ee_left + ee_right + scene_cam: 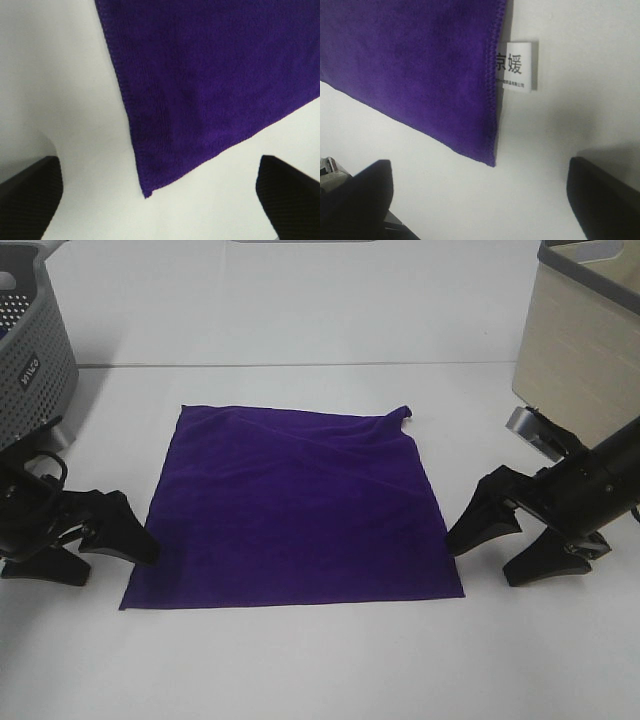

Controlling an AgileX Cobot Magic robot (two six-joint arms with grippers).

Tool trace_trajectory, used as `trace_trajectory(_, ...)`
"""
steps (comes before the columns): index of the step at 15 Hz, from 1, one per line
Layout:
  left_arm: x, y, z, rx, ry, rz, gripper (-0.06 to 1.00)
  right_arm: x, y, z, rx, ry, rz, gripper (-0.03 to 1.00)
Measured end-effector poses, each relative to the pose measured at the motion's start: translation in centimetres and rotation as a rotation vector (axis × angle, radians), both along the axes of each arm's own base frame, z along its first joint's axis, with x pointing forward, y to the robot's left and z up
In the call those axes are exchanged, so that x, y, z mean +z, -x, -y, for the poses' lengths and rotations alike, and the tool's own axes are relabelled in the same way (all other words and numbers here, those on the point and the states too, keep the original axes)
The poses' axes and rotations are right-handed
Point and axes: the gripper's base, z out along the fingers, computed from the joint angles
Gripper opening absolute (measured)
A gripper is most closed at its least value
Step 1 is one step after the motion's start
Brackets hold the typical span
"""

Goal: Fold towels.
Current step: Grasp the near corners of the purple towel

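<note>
The deep purple towel (295,508) lies spread flat on the white table, with its far right corner curled up a little. My left gripper (118,558) is open and empty, low at the towel's near left corner. In the left wrist view that corner (200,100) lies between the open fingertips (30,192). My right gripper (480,560) is open and empty at the near right corner. In the right wrist view that corner (420,70) shows with a small white tag (516,65) on its edge, between the open fingertips (605,195).
A grey perforated basket (30,350) stands at the back left. A beige bin (580,340) stands at the back right, just behind my right arm. White table (300,660) runs in front of the towel.
</note>
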Motion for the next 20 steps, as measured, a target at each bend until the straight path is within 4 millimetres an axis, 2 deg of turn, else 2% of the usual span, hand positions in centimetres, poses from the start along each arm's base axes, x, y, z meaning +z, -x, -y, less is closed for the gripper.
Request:
trace_trajectory(17, -0.3, 0.0, 0.1, 0.026, -0.001, -0.04, 0.97, 0.0, -0.3, 0.0, -0.032, 0.006, 0.016, 0.92)
trace_trajectory(18, -0.5, 0.0, 0.5, 0.022, -0.002, -0.051, 0.96, -0.1, -0.5, -0.3, -0.039, 0.015, 0.029, 0.9)
trace_trajectory(20, -1.0, -0.1, 3.0, -0.028, 0.035, -0.087, 0.94, -0.3, -0.6, -2.1, -0.016, 0.051, 0.07, 0.86)
